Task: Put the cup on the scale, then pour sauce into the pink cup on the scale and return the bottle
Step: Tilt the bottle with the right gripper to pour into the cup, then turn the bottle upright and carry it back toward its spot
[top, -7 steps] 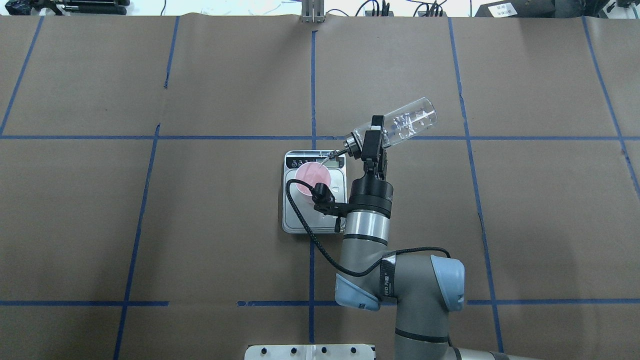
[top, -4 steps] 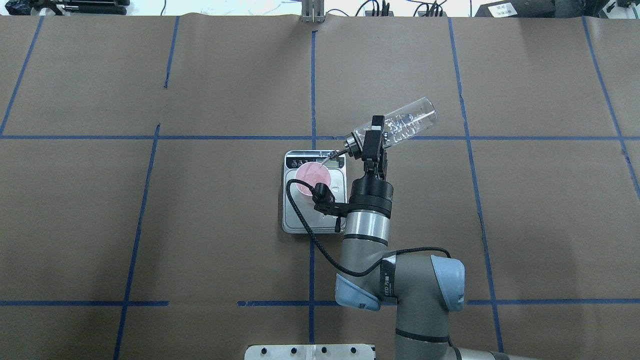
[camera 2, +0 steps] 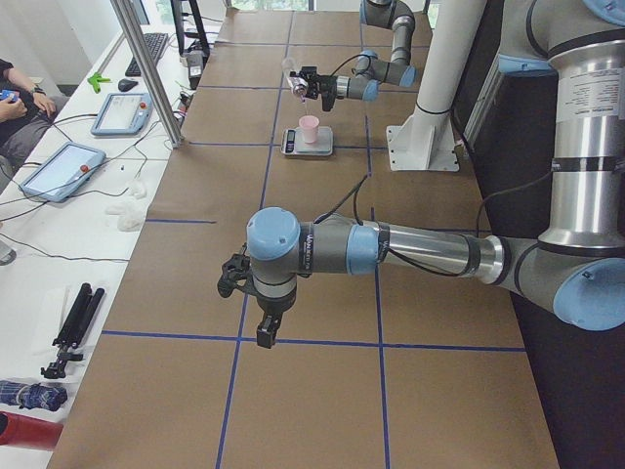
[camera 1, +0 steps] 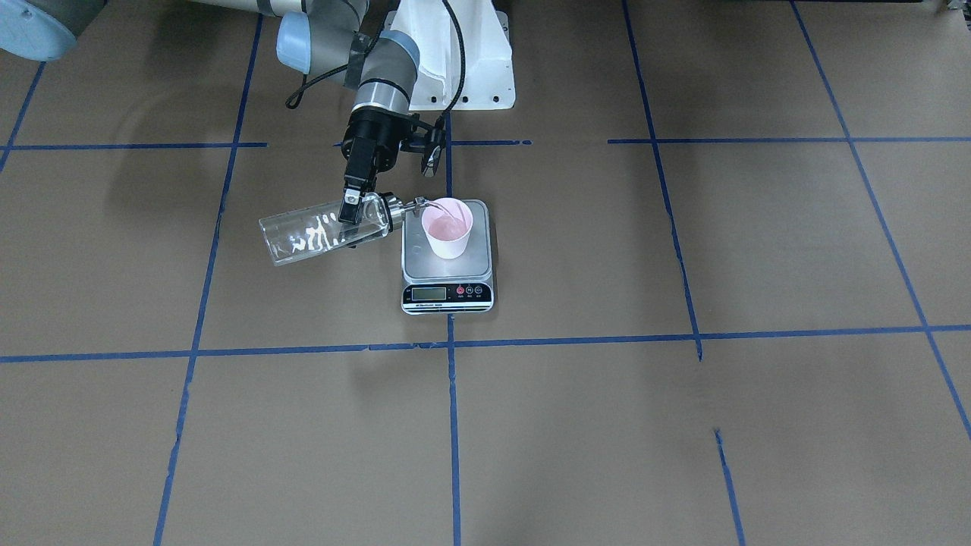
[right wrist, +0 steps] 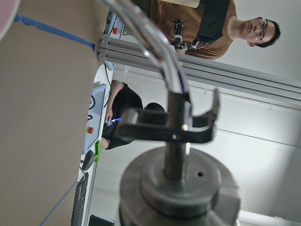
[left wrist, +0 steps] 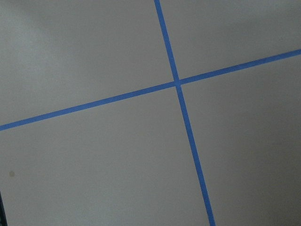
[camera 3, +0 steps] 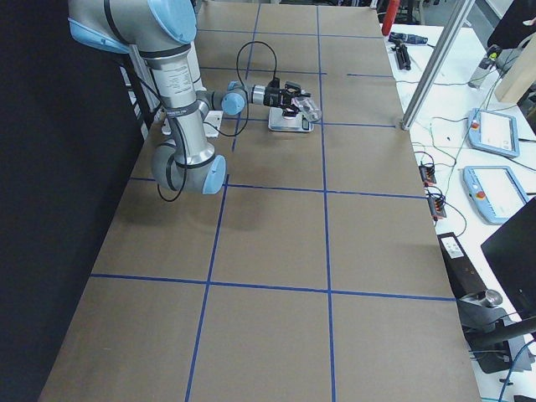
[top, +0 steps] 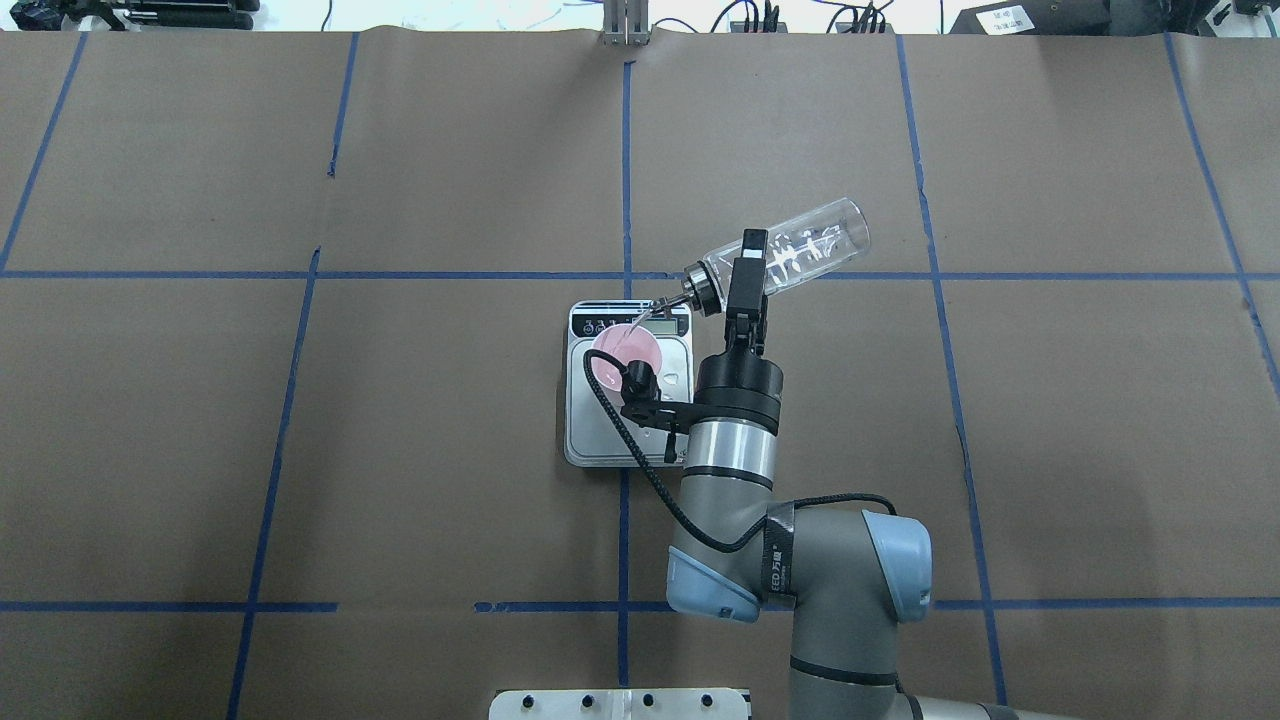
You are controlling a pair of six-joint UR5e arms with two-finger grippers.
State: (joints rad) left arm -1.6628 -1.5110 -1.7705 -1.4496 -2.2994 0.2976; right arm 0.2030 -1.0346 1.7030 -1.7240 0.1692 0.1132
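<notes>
The pink cup (top: 622, 347) (camera 1: 447, 228) stands upright on the silver scale (top: 600, 440) (camera 1: 447, 293), toward its display end. My right gripper (top: 746, 268) (camera 1: 350, 209) is shut on the clear glass bottle (top: 812, 240) (camera 1: 311, 236) near its neck. The bottle lies tipped, almost level. Its metal spout (top: 662, 307) (camera 1: 419, 203) reaches over the cup's rim, and a thin clear stream runs into the cup. The spout shows large in the right wrist view (right wrist: 162, 59). My left gripper (camera 2: 262, 327) shows only in the left exterior view, low over bare table; I cannot tell if it is open.
Brown paper with a blue tape grid (top: 625, 150) covers the table. The white robot base plate (camera 1: 455, 61) is at my edge. An aluminium post (top: 625, 20) stands at the far edge. Tablets (camera 2: 122, 112) and an operator sit beyond the table's far side.
My right wrist and the bottle have shifted slightly left, bringing the spout further over the cup. The cup and scale have not moved.
</notes>
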